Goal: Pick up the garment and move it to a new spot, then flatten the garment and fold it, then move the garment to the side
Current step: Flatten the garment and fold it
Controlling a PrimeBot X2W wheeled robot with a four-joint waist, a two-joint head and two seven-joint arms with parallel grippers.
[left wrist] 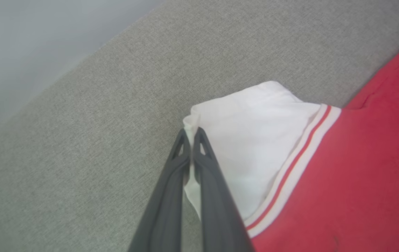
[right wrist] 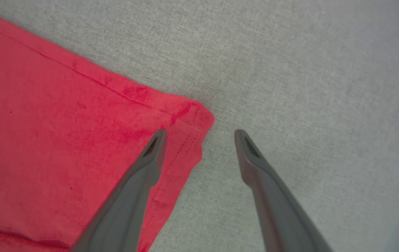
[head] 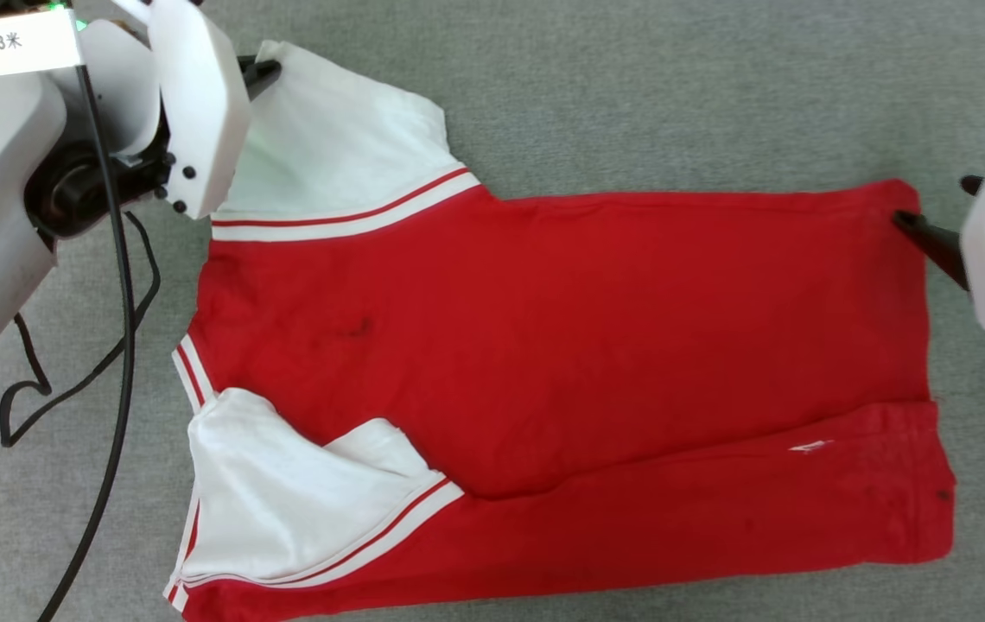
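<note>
The garment (head: 562, 345), a red jersey with white sleeves and striped trim, lies spread on the grey cloth surface, plain red face up, its near long side folded over. My left gripper (head: 272, 69) is at the far white sleeve (left wrist: 255, 140), and in the left wrist view it (left wrist: 192, 131) is shut on that sleeve's edge, with white cloth pinched between the fingers. My right gripper (right wrist: 199, 134) is open at the far hem corner (right wrist: 189, 112), one finger over the red cloth, the other over the bare surface. Two dark fingertips show at that corner.
A black cable (head: 112, 328) hangs from my left arm and loops over the grey surface (head: 674, 104) at the left. A pale band beyond the surface's edge (left wrist: 28, 42) shows in the left wrist view.
</note>
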